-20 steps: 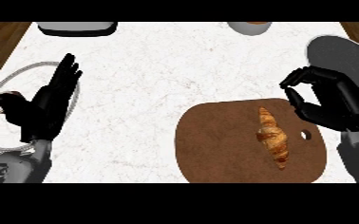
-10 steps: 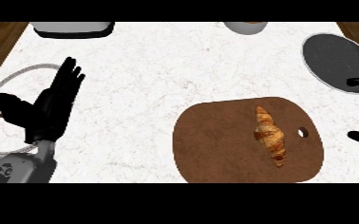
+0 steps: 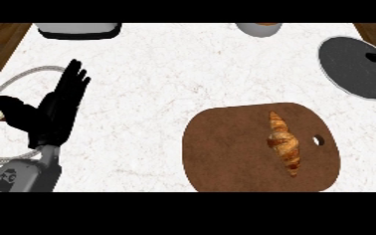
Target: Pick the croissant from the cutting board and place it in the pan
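A golden-brown croissant (image 3: 283, 142) lies lengthwise on the right half of the brown round-cornered cutting board (image 3: 228, 152), near the board's small hole. The dark grey pan (image 3: 351, 65) sits at the right edge, beyond the board, partly cut off by the view. My left hand (image 3: 57, 110) stands open at the far left with its fingers straight and pointing away, well apart from the board. Only a fingertip of my right hand shows, at the right edge over the pan.
A pale ring-shaped rim (image 3: 28, 75) curves behind my left hand at the left edge. A grey and white object (image 3: 77, 29) stands at the back left. A small bowl (image 3: 258, 28) sits at the back, right of centre. Wooden edges show at both far corners.
My right hand, which hung curled above the board's right side, has moved off to the right and almost out of view. The left hand has barely moved. The croissant lies as before.
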